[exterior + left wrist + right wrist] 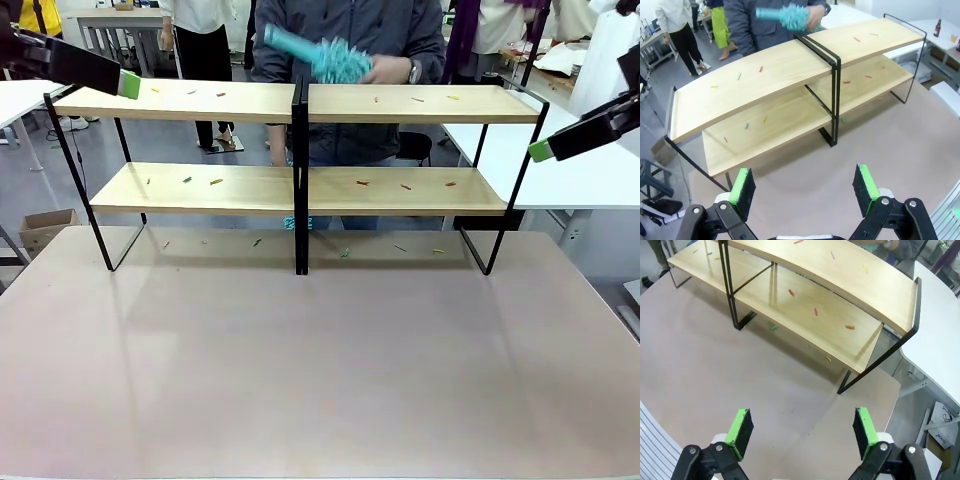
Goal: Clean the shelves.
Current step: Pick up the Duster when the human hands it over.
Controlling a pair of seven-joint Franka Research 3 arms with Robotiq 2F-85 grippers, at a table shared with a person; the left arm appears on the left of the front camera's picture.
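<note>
While hanging high at 9 o'clock, left gripper (804, 176) spread, empty, right gripper (801, 416) at 3 o'clock spread too, shelves (200, 100) at 12 o'clock on table (320, 380), scraps (362, 183) on both boards, person's hand (385, 68) holding teal duster (330, 58) above top board

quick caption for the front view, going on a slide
A person's hand holds a teal duster behind the scrap-strewn shelves, left gripper and right gripper poised at either end.

No legible text, labels, brands or numbers anywhere.
</note>
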